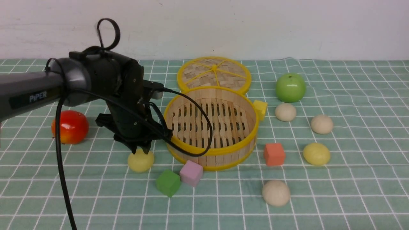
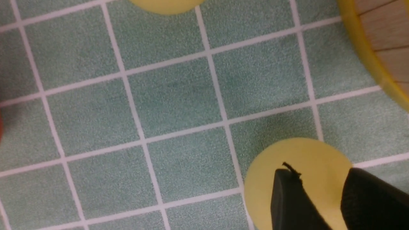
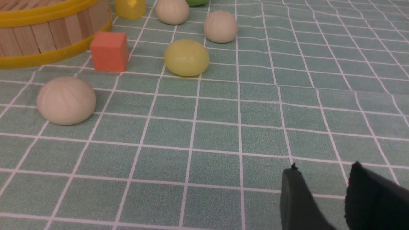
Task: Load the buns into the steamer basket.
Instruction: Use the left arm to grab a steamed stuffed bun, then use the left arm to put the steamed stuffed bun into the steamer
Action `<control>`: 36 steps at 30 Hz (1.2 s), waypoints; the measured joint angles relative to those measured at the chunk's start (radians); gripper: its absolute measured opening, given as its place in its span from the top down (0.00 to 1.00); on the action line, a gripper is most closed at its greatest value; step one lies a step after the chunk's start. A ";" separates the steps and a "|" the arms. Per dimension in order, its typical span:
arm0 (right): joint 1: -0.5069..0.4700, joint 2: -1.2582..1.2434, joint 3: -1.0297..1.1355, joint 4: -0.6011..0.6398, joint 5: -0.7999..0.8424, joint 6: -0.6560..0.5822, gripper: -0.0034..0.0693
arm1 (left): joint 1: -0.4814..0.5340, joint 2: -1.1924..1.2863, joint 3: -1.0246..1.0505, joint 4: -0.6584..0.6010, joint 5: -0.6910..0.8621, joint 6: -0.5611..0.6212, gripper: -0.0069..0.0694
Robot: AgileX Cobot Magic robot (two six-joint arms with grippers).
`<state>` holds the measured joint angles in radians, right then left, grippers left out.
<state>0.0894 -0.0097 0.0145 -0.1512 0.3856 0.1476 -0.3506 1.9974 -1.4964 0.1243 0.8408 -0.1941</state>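
Hovering over a pale yellow bun (image 1: 140, 162) on the worktop (image 1: 351, 198), just left of the steamer basket (image 1: 211, 150), our left gripper (image 1: 140, 149) stands parted (bun ungripped); our right gripper (image 3: 322, 167), likewise parted, holds nothing.

Wood-slat steamer basket (image 1: 223, 158), smooth matt buns (image 1: 276, 192), glossy green apple (image 1: 290, 88).

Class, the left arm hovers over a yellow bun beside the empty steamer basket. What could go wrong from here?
1. The fingers of the left gripper look set narrower than the yellow bun; pressing down may roll it toward the purple cube.
2. The black cable droops across the rim of the steamer basket and might snag during the lift.
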 joint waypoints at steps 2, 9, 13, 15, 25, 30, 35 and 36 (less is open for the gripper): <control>0.000 0.000 0.000 0.000 0.000 0.000 0.62 | 0.000 0.013 0.000 0.002 0.000 0.000 0.60; 0.000 0.000 0.000 0.000 0.000 0.000 0.62 | 0.000 0.019 -0.001 0.004 0.004 0.000 0.62; 0.000 0.000 0.000 0.000 0.000 0.000 0.62 | 0.000 0.018 -0.002 -0.015 0.021 0.001 0.76; 0.000 0.000 0.000 0.000 0.000 0.000 0.62 | 0.000 0.018 -0.002 -0.016 0.025 0.001 0.82; 0.000 0.000 0.000 0.000 0.000 0.000 0.62 | 0.000 -0.021 -0.124 -0.047 0.157 0.001 0.93; 0.000 0.000 0.000 0.000 0.000 0.000 0.62 | 0.000 -0.065 -0.281 -0.109 0.235 0.026 0.93; 0.000 0.000 0.000 0.000 0.000 0.000 0.62 | 0.000 -0.056 -0.382 -0.283 0.193 0.120 0.93; 0.000 0.000 0.000 0.000 0.000 0.000 0.62 | 0.000 -0.050 -0.384 -0.304 0.181 0.134 0.93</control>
<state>0.0894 -0.0097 0.0145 -0.1512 0.3856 0.1476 -0.3506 1.9474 -1.8800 -0.1794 1.0218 -0.0603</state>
